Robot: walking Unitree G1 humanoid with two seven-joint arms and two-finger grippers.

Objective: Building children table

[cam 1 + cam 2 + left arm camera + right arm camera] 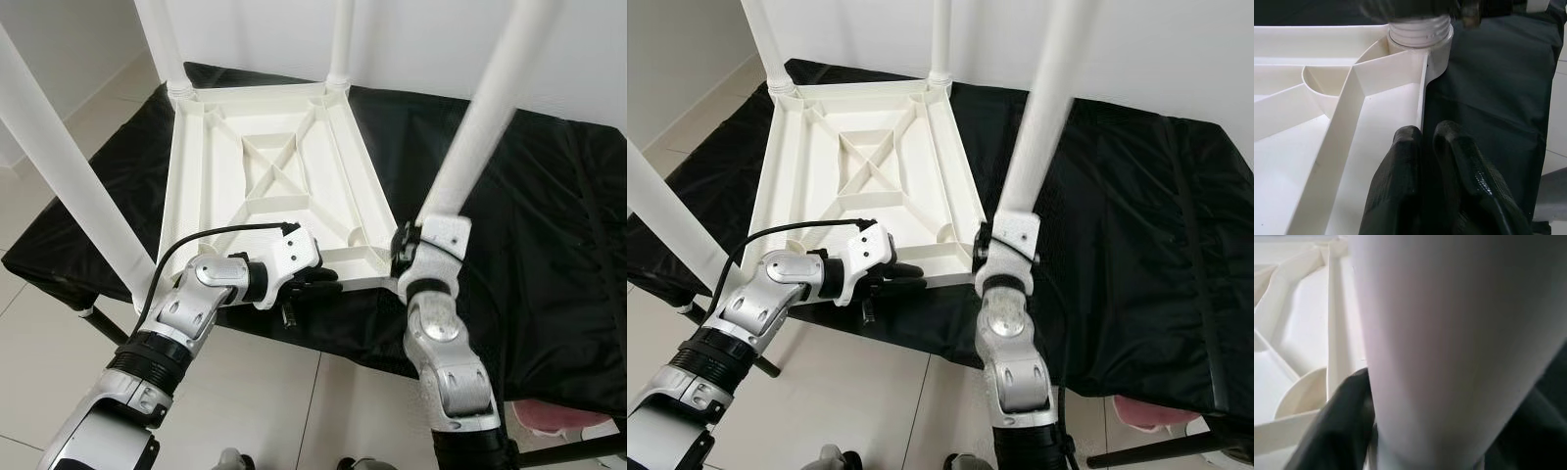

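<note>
Evidently assembly is near its end: the white tabletop lies inverted on the black-draped bench, three legs standing in their corners. The right gripper clasps the fourth leg at its threaded socket. The left gripper pinches the tabletop's near rim.

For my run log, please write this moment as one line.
tabletop: upside down on black cloth | left tool: pinches near rim | right tool: grips fourth leg at near corner socket | three legs fitted
</note>
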